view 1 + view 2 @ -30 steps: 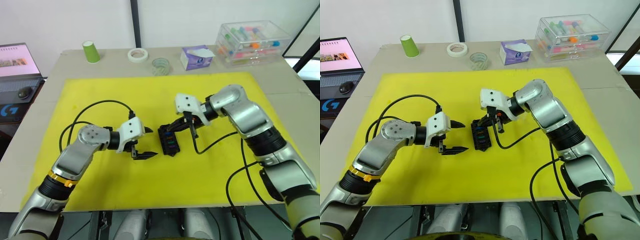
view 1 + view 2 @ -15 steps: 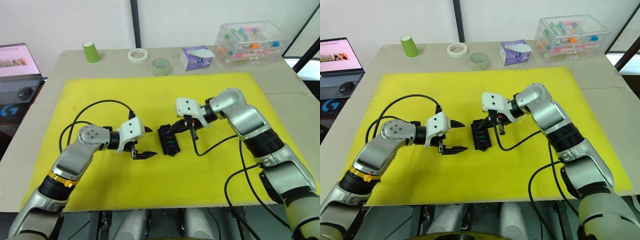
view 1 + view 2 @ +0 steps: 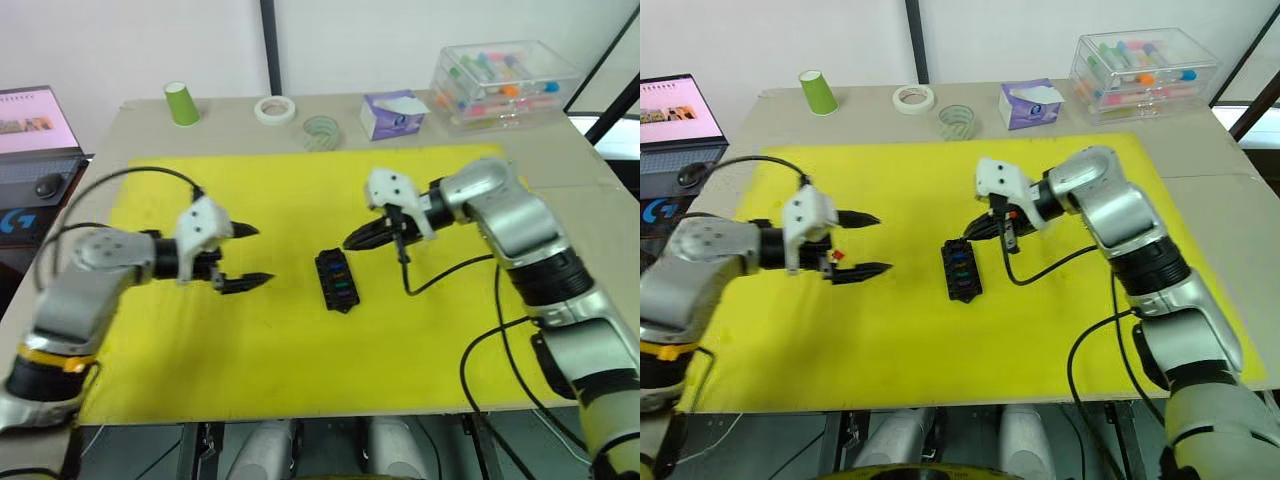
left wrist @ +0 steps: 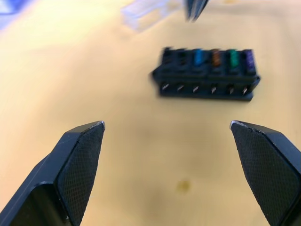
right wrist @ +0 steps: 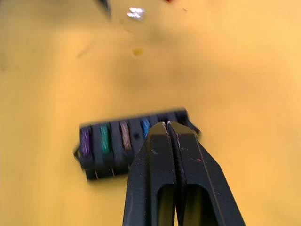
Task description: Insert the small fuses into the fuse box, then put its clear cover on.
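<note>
The fuse box (image 3: 336,281) is lying on the yellow mat (image 3: 300,370) that is covering the tabletop (image 3: 90,180), between the two claws and touching neither. The left claw (image 3: 246,255) is hovering well off to one side of it with its fingers spread wide and nothing between them. The right claw (image 3: 352,240) is hanging just above and behind the far end of the box, its fingers pressed together and carrying nothing that can be made out.

In the left wrist view four small fuses (image 4: 221,57) are sitting in a row of slots, blue, orange, teal and purple, while the slots at the end nearest the right claw are looking dark and possibly unfilled. The clear cover (image 4: 143,9) is lying on the mat just beyond the box, close under the right claw's tips.

Judging by this, the fuse stage is not yet done and comes before the cover. The risks:

- The cover is transparent and thin, so a shut claw coming down on it could skid it across the mat rather than grip it.
- The box is light and unheld; pressing a cover on with one claw could tip or slide it.
- Any fuse standing proud would stop the cover seating.
</note>
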Robot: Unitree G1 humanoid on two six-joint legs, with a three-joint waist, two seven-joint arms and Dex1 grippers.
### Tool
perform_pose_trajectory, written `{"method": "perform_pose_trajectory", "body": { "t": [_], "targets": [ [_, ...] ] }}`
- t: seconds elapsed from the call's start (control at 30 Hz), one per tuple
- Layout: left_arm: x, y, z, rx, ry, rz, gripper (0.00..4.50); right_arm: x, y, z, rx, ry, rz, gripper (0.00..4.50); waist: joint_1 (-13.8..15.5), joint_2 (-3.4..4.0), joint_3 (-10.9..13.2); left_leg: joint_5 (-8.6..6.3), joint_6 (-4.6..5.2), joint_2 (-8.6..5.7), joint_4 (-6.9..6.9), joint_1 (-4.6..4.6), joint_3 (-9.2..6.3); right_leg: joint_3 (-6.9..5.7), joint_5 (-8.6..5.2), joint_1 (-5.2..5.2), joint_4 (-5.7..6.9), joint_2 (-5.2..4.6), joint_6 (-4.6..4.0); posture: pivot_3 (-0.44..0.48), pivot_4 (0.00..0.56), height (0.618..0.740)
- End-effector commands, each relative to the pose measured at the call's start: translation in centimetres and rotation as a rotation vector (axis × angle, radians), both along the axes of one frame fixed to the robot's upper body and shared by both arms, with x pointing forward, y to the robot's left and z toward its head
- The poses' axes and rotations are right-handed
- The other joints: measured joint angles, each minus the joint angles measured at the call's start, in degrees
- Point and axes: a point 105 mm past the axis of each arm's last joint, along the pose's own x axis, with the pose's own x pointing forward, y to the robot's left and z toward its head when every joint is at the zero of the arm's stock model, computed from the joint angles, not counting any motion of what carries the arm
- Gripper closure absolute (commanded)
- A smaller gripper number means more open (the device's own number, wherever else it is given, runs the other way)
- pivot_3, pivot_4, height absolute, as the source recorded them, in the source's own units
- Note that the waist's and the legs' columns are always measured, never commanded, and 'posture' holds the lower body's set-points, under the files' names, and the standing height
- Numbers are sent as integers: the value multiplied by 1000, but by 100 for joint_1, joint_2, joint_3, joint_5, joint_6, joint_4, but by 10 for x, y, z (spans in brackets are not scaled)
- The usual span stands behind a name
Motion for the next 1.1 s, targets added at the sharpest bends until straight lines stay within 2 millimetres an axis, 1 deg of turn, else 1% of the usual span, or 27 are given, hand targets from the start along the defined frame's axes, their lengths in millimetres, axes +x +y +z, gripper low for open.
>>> {"method": "perform_pose_trajectory", "body": {
  "t": [0.03, 0.13, 0.2, 0.27, 0.3, 0.4, 0.43, 0.53, 0.6, 0.7, 0.83, 0.93, 1.1],
  "targets": [
    [-13, 36, 15, 41, -20, 97, 0, 0, -27, 19, -7, -67, -44, 3893, 2, 0, 0, 0, 0, 0, -1, 0, 0, 0, 0, 1, 0, 0, 0, 0, 150, 740],
    [-26, 74, 15, 58, 13, 221, 0, 5, -57, 21, -42, -87, -137, 2955, 7, 2, 1, 0, 0, 2, -4, 0, 0, 0, 0, 2, -6, 1, 0, 0, 150, 740],
    [-35, 98, 13, 87, 33, 301, 0, 9, -76, 21, -64, -99, -202, 2271, 11, 4, 2, 0, 0, 3, -6, 0, 2, 1, 0, 2, -7, 1, 0, 0, 150, 740],
    [-45, 122, 10, 117, 54, 374, 0, 12, -95, 22, -74, -102, -272, 1682, 5, 5, 3, 0, 0, 4, -9, 0, 3, 0, 0, 2, -8, 1, 0, 0, 150, 740],
    [-50, 132, 9, 121, 62, 408, 0, 14, -106, 21, -83, -105, -309, 1288, 9, 9, 5, 0, 1, 5, -11, 0, 6, 1, 0, 1, -9, 2, 0, 0, 150, 740],
    [-61, 154, 7, 115, 82, 480, 0, 16, -134, 15, -114, -100, -395, 188, 25, 10, 6, -1, 1, 5, -12, 1, 8, 1, 0, 3, -10, 1, 0, 0, 150, 740],
    [-64, 160, 6, 123, 88, 499, 0, 16, -142, 14, -123, -96, -423, 52, 21, 10, 6, -1, 2, 5, -12, 1, 9, 1, 0, 4, -11, -1, 0, 0, 150, 740],
    [-70, 174, 4, 130, 94, 537, 0, 14, -163, 8, -147, -83, -495, 52, 16, 14, 9, -3, 4, 6, -13, 1, 12, 1, 0, 4, -13, -1, 0, 0, 150, 740],
    [-72, 178, 3, 129, 97, 544, 0, 12, -172, 5, -164, -78, -519, 52, 15, 17, 10, -3, 3, 8, -14, 1, 12, 2, 0, 3, -13, 0, 0, 0, 150, 740],
    [-72, 179, 1, 130, 100, 542, 0, 12, -174, 4, -162, -77, -529, 52, 4, 18, 11, -3, 4, 9, -14, 2, 17, 3, 0, 3, -13, 0, 0, 0, 150, 740],
    [-69, 176, -2, 128, 103, 524, 0, 12, -168, 6, -149, -87, -518, 52, 2, 20, 12, -4, 3, 11, -19, 2, 20, 5, 0, -1, -13, 1, 0, 0, 150, 740],
    [-57, 165, -1, 123, 90, 472, 0, 14, -151, 8, -140, -105, -464, 52, 17, 20, 12, -4, 3, 11, -18, 2, 21, 6, 0, 0, -13, 1, 0, 0, 150, 740],
    [-39, 138, -3, 80, 124, 354, 0, 15, -102, 31, -37, -146, -336, 52, 0, 21, 12, -4, 4, 12, -16, 2, 22, 7, 0, -1, -13, 2, 0, 0, 150, 740]
  ]
}}
